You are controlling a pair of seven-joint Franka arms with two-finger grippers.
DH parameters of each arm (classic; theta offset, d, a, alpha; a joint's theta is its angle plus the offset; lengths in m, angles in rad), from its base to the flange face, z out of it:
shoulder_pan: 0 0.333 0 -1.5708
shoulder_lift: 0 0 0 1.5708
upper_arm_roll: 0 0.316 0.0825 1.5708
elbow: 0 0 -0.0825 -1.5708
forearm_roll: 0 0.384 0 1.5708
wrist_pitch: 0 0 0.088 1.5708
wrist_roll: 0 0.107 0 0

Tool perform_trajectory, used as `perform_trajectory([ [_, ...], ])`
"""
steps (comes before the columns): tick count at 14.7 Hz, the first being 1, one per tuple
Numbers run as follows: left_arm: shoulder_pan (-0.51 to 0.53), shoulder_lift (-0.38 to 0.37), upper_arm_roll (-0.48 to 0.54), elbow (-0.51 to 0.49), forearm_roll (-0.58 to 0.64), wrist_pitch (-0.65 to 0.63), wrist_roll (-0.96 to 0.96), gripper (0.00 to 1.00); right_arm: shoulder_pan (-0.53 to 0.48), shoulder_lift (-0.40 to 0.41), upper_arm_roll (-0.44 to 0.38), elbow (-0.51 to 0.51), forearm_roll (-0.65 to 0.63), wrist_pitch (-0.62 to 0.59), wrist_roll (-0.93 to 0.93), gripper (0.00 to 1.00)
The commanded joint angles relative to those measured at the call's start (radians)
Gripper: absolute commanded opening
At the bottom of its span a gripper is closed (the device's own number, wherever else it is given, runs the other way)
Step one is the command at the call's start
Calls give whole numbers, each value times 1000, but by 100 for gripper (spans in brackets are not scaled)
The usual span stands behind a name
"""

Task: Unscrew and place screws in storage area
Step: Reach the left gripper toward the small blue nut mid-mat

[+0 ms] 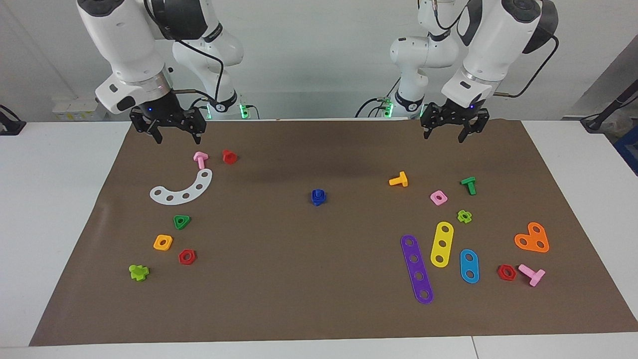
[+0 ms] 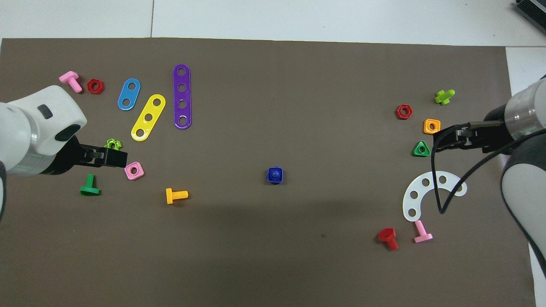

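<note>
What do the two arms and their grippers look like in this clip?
Both arms have glossy white shells with black joint sections and a silver wrist ring. The left gripper and right gripper are black, with loose black cables trailing along the arms.

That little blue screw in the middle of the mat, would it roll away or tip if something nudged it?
The blue screw stands upright on its square nut, so it probably won't roll. Being small plastic, it is likely light and might slide on the mat. Knocked over, its round stem could roll.
</note>
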State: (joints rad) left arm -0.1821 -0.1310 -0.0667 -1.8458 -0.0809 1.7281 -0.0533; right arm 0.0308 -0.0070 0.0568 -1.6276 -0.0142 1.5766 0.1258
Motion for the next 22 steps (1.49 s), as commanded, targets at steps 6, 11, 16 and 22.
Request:
perform_trajectory([
  [6,-192,37,13,-39,-48,149,-238,100,-20,-24,9,-24,28,3,-34,100],
  [11,-286,94,13,-82,-50,254,-310,100,-20,-24,9,-24,28,3,-34,100],
  [16,-344,183,13,-85,-50,378,-336,100,-20,-24,9,-24,28,3,-32,100],
  [22,-424,315,13,-115,-50,598,-393,100,-20,-24,9,-24,28,3,-32,100],
])
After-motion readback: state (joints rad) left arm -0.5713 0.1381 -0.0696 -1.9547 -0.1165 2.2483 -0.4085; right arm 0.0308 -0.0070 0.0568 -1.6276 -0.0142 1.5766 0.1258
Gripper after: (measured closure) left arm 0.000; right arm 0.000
